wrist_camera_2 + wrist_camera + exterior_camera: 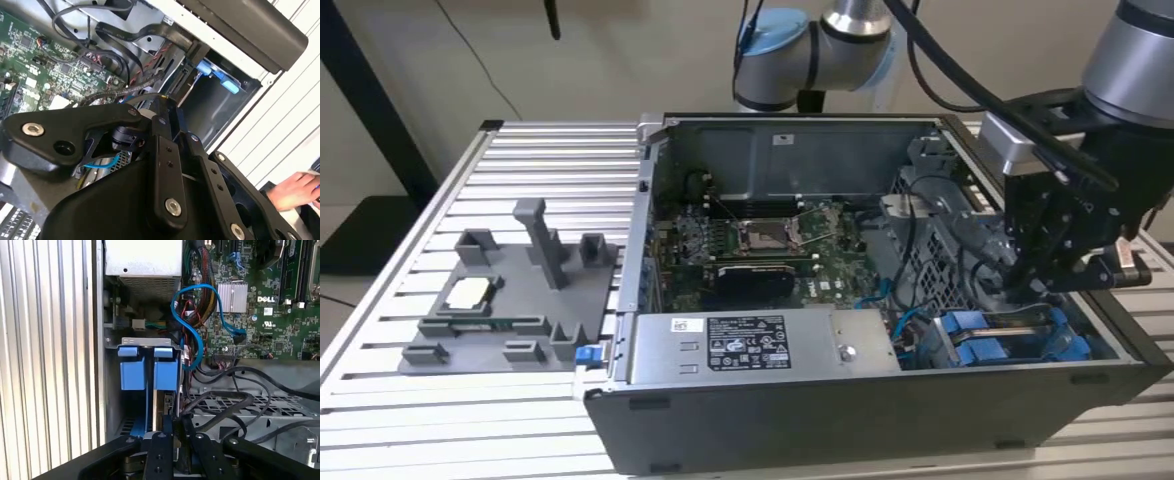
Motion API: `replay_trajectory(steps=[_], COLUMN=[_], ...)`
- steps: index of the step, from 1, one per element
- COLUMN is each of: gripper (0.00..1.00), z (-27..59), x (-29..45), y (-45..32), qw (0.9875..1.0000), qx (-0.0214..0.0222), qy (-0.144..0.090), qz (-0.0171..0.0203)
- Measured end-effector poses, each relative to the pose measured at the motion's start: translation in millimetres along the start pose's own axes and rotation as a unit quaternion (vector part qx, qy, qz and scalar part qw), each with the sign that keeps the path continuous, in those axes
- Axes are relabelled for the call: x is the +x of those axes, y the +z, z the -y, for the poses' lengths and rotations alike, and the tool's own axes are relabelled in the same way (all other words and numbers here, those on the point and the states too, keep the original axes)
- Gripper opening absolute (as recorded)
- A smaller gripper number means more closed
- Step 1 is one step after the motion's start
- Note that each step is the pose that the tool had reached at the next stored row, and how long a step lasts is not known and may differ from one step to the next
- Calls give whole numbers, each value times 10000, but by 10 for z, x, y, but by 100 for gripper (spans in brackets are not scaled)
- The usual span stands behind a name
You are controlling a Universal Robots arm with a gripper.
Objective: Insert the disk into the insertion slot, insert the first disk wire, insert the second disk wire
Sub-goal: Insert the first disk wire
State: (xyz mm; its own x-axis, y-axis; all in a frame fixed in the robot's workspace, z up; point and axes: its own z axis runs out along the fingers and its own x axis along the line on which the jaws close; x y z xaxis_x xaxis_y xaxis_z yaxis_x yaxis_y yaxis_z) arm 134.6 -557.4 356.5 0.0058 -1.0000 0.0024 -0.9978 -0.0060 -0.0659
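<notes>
Scene: An open computer case is shown lying on a slatted metal surface. A grey labelled power-supply box is set along the case's near wall.
Insertion slot: The insertion slot, a grey sheet-metal bay, is placed just beside the power-supply box, on the exterior view's right.
Disk: The disk is judged to be seated in that bay beside the power-supply box. Its blue carrier tabs are seen at the bay mouth, while its silver body is largely hidden.
Pincer: The pincer is positioned at about the height of the case's top rim, over the bay next to the power-supply box. It is nearly closed and most likely holding something.
Wires: A blue cable is looped near the bay. Whether any plug is joined to the disk cannot be told.
Handling: The disk is judged stiff, fairly heavy for its bulk and easily harmed by knocks. It is best taken by the blue frame's edges, not by the label face. The wires are judged limp and best gripped at the plug.
Elsewhere: A grey fixture tray is set well apart from the power-supply box, on the exterior view's left. A person's hand is seen in the second wrist view.
</notes>
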Motion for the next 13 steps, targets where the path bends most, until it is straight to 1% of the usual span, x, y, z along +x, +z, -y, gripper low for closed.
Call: replay_trajectory(steps=[2, 3, 4, 5, 13], gripper=[19, 19, 19, 19, 19], z=[31, 46, 55, 58, 59], x=[7, 9, 9, 9, 9], y=[8, 11, 11, 12, 13], qw=[10000, 10000, 9999, 9999, 9999], qx=[-30, -47, -58, -59, -61], qy=[4, 5, 6, 6, 6], qz=[61, 84, 89, 89, 90])
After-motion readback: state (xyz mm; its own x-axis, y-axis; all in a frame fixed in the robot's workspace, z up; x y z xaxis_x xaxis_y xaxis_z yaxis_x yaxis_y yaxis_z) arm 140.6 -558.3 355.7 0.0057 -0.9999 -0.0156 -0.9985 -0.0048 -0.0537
